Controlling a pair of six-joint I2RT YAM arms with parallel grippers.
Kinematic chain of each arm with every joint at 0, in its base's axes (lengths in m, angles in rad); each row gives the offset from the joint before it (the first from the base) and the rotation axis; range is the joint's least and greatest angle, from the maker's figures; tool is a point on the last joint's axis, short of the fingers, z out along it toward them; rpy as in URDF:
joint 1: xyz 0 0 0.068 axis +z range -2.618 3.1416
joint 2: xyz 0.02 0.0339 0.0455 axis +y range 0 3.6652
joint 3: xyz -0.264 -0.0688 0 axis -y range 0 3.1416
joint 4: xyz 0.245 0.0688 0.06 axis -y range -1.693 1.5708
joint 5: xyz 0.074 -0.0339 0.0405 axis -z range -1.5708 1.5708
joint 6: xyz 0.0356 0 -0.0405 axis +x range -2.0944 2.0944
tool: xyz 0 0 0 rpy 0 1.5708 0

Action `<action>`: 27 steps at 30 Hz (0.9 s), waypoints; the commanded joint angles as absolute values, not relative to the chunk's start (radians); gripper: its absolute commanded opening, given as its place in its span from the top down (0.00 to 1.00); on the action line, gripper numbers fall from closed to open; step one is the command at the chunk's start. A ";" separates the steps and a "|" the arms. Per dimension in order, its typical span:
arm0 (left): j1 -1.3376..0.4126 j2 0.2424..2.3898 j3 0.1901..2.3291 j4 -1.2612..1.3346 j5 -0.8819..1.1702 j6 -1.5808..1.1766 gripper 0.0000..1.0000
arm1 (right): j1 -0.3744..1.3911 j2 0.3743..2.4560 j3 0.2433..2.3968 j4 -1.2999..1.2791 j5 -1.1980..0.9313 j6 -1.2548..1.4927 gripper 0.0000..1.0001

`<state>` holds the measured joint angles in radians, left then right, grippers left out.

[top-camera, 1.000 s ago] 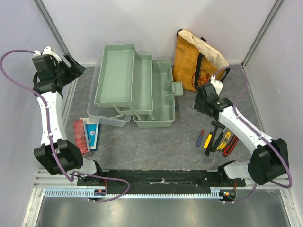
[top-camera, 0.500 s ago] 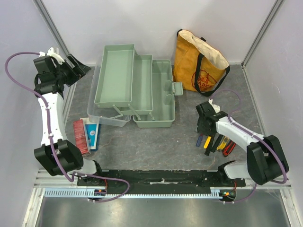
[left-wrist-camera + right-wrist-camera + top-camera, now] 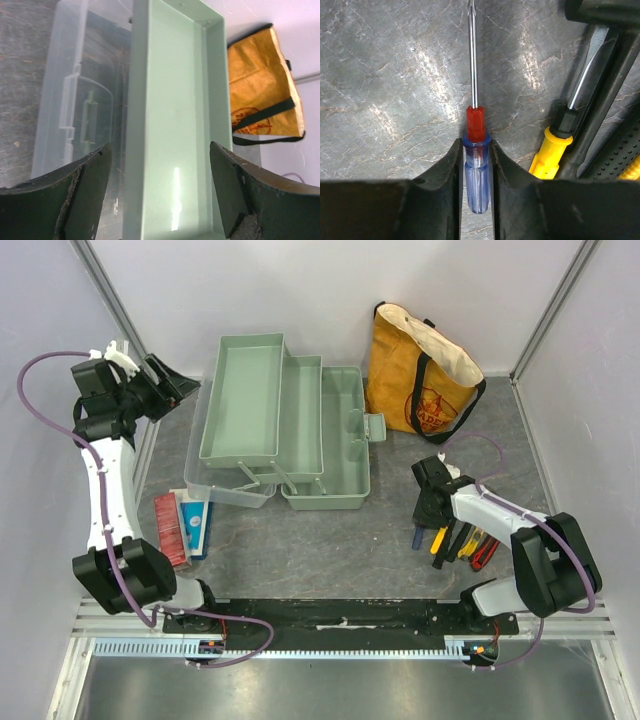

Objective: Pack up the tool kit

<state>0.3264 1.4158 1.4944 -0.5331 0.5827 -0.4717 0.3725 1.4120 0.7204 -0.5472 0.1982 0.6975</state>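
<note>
Tool kit [image 3: 345, 440] open; screwdriver [image 3: 475, 122] handle sides hidden by right tool [image 3: 476, 146], clamped on it; left tool [image 3: 160, 146] apart.

Toolbox [image 3: 345, 455] centre, bag [image 3: 410, 360] right, screwdriver [image 3: 475, 122] leftmost among tools [image 3: 462, 540], packets [image 3: 180, 525] left

A mustard tote bag [image 3: 412, 365] stands at the back; red and blue packets [image 3: 175, 530] lie front-left.

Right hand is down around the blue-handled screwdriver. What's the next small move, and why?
Probably lift straight up a little. On the right hand, the fingers appear to meet both sides of the screwdriver at its blue handle. The yellow-handled tool lies close beside it, so a sideways drag could snag it.
</note>
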 commanded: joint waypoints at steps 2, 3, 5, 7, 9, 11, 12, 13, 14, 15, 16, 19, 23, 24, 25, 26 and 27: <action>0.269 1.344 1.497 -0.492 0.701 -0.511 0.17 | 0.368 1.402 0.756 -0.590 0.187 0.715 0.90; 0.246 1.338 1.494 -0.495 0.709 -0.506 0.17 | 0.368 1.388 0.778 -0.603 0.192 0.709 0.96; 0.200 1.322 1.496 -0.515 0.707 -0.477 0.17 | 0.370 1.349 0.836 -0.639 0.222 0.701 1.00; 0.169 1.302 1.488 -0.525 0.695 -0.465 0.17 | 0.370 1.300 0.903 -0.679 0.233 0.692 1.00; 0.147 1.283 1.476 -0.520 0.689 -0.468 0.17 | 0.370 1.247 0.983 -0.680 0.213 0.677 1.00; 0.132 1.261 1.470 -0.509 0.683 -0.460 0.17 | 0.370 1.217 1.041 -0.657 0.184 0.652 1.00; 0.130 1.255 1.477 -0.511 0.677 -0.459 0.17 | 0.371 1.216 1.080 -0.641 0.163 0.631 1.00; 0.129 1.250 1.483 -0.508 0.672 -0.453 0.17 | 0.373 1.224 1.136 -0.614 0.123 0.611 1.00; 0.127 1.246 1.488 -0.506 0.672 -0.446 0.17 | 0.382 1.238 1.173 -0.574 0.082 0.591 1.00; 0.123 1.243 1.489 -0.499 0.670 -0.442 0.17 | 0.390 1.265 1.199 -0.534 0.045 0.578 1.00; 0.118 1.239 1.488 -0.492 0.669 -0.436 0.17 | 0.400 1.281 1.230 -0.482 0.003 0.568 1.00; 0.095 1.200 1.450 -0.474 0.635 -0.423 0.17 | 0.463 1.386 1.304 -0.314 -0.121 0.552 1.00; 0.075 1.131 1.395 -0.428 0.569 -0.408 0.17 | 0.538 1.541 1.377 -0.105 -0.172 0.571 1.00; 0.074 1.118 1.385 -0.422 0.549 -0.411 0.17 | 0.555 1.580 1.405 -0.080 -0.154 0.572 1.00; 0.074 1.111 1.382 -0.422 0.539 -0.416 0.16 | 0.560 1.618 1.440 -0.083 -0.132 0.572 1.00; 0.074 1.108 1.379 -0.423 0.543 -0.423 0.16 | 0.564 1.649 1.481 -0.090 -0.112 0.572 1.00; 0.074 1.106 1.378 -0.426 0.557 -0.428 0.16 | 0.568 1.684 1.515 -0.103 -0.115 0.577 0.99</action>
